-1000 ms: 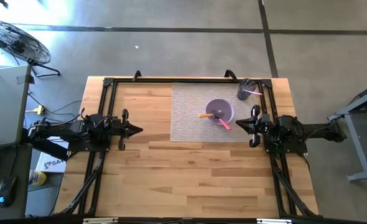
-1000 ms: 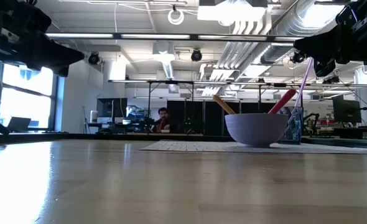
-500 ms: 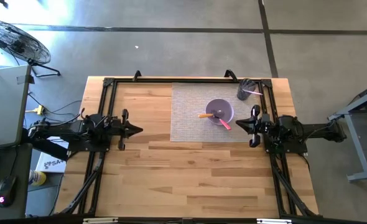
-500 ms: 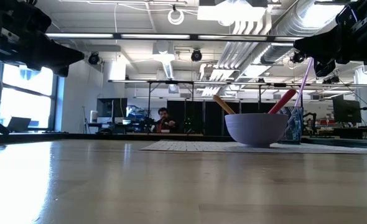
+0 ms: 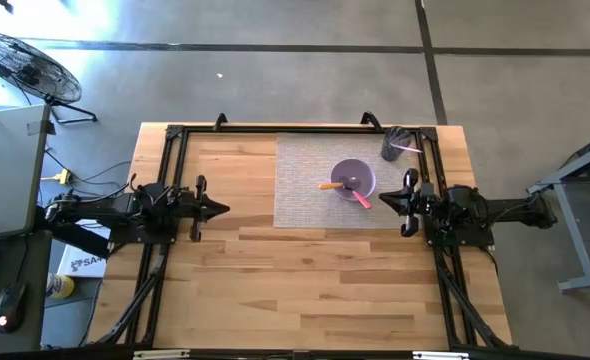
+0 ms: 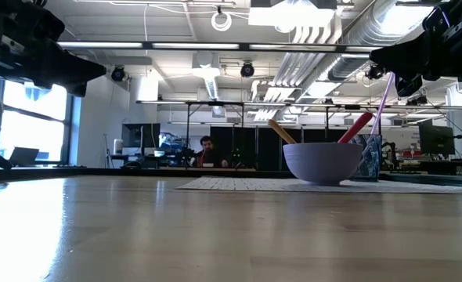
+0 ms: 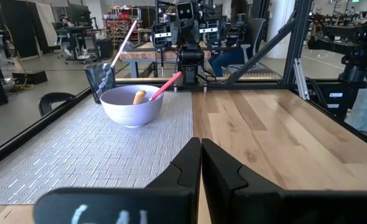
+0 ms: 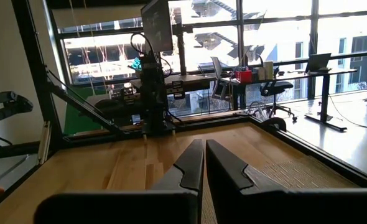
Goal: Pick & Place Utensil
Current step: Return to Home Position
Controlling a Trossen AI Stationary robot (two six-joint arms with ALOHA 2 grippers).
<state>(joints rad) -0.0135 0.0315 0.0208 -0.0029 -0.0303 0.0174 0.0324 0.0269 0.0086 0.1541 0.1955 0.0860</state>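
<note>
- I am judging the placing work as finished: nothing is lying loose on the worktop (image 5: 275, 280), and only parking the arms is left.
- I am holding the left fingers (image 7: 197, 155) pressed together and empty, above the left side of the worktop, well apart from the mat (image 5: 305, 190).
- I am holding the right fingers (image 8: 200, 158) pressed together and empty, above the right edge of the mat, just beside the bowl (image 5: 353, 179).
- Both arms are sitting drawn back at their own sides, so the parking step is looking nearly or fully done.
- The bowl is resting upright on the mat and is carrying two utensils.
- The fork (image 5: 361, 198), pink, is leaning in the bowl with its handle sticking out over the rim toward the right arm.
- The spoon (image 5: 332, 185), yellow, is leaning in the bowl with its handle pointing toward the left arm.
- A dark cup (image 5: 393, 145) is standing at the mat's far right corner, holding a thin pink stick (image 5: 410, 149) that I cannot identify.
</note>
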